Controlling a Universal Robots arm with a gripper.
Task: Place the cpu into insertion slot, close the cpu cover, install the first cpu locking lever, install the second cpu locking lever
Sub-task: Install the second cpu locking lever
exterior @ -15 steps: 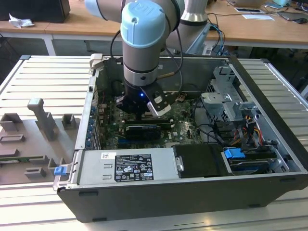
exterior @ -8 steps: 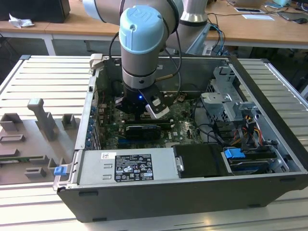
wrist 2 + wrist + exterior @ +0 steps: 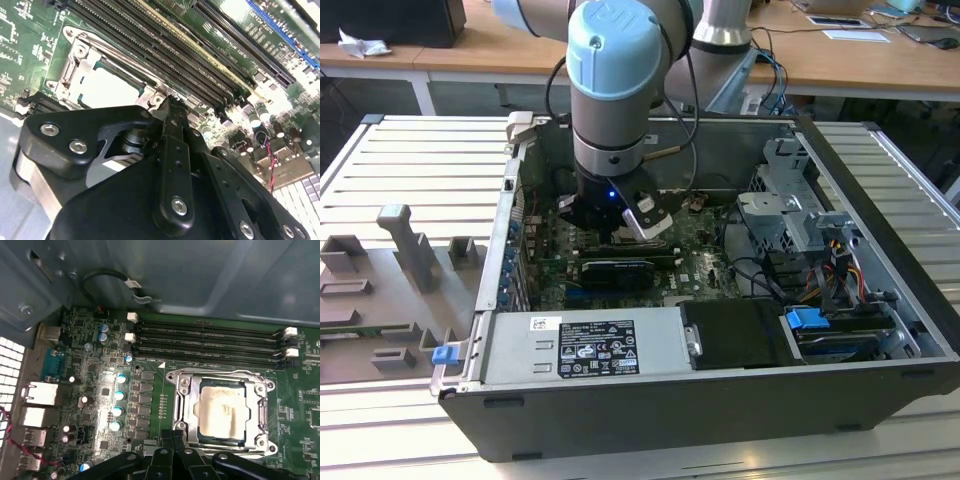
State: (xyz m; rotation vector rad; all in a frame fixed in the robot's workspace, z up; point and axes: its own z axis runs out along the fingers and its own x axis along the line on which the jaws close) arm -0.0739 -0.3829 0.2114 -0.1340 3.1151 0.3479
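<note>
The cpu (image 3: 223,411) is seen seated in the insertion slot (image 3: 192,412) on the green motherboard (image 3: 150,390), pale metal face up, with the cpu cover (image 3: 222,377) lowered flat around it, its cut-out framing the chip. In the second wrist view the cpu (image 3: 107,85) is likewise framed by the cover (image 3: 82,57). Black memory slots (image 3: 210,342) are laid just beside the socket. The hand (image 3: 172,442) is held just over one edge of the cover, fingers (image 3: 179,437) pressed together with nothing gripped between them. In the exterior view the hand (image 3: 618,232) is lowered into the open computer case (image 3: 720,400), which rests on a slatted metal surface (image 3: 410,160).
</note>
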